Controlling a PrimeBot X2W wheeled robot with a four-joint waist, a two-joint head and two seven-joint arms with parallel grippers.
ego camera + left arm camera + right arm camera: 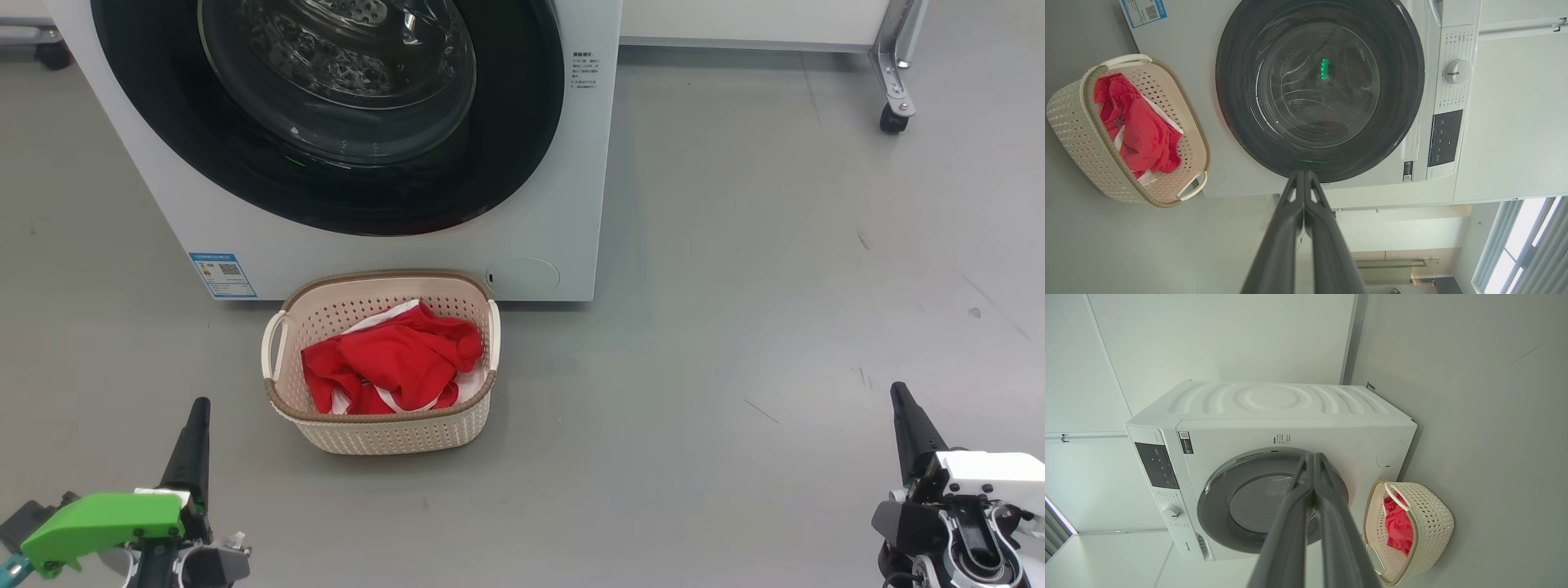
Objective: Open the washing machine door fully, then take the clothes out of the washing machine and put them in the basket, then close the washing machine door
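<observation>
Grey floor [735, 327], lower centre, is noted carrying the basket [392, 429] with the clothes [392, 363] inside; the washing machine door [351, 114], upper left, is judged flush with the washing machine [408, 257]; both jaws are pressed together, empty; latch seating should be confirmed before withdrawal.

The basket [392, 433] is sitting on the floor [775, 286] just in front of the washing machine [571, 212], below the washing machine door [522, 139]. The clothes [392, 363] are lying inside it. The left tool [199, 408] and right tool [900, 394] are hanging farther out, well apart, either side of the basket.
</observation>
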